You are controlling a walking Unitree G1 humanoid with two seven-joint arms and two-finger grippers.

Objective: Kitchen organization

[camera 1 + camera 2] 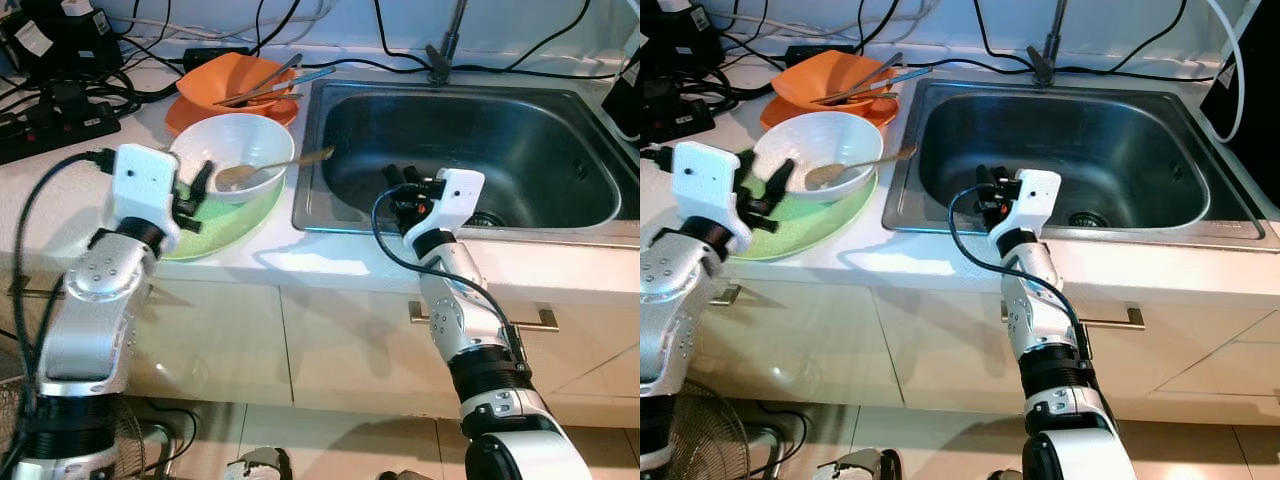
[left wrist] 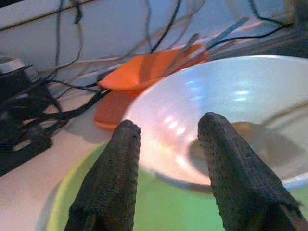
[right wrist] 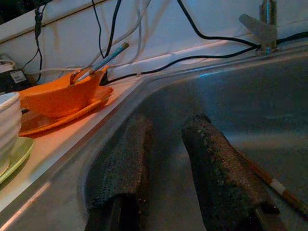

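A white bowl [image 1: 245, 140] sits on a green plate [image 1: 225, 232] on the counter left of the steel sink [image 1: 530, 140]. A spoon [image 1: 270, 168] rests in the bowl, its handle reaching toward the sink. My left gripper [image 1: 197, 190] is open at the bowl's near left rim, over the plate, with nothing between its fingers [image 2: 120, 178]. Behind stands an orange bowl [image 1: 235, 78] on an orange plate [image 1: 180, 115], with chopsticks [image 1: 270, 85] in it. My right gripper [image 1: 401, 175] is held level and open just above the sink near its front wall. A chopstick [image 3: 274, 185] lies on the sink floor.
A faucet [image 1: 445, 45] rises behind the sink. A black power strip [image 1: 55, 125] and tangled cables [image 1: 120, 70] cover the counter's back left. White cabinet fronts with a metal handle [image 1: 545, 320] run below the counter. A dark object [image 1: 625, 100] stands at the sink's far right.
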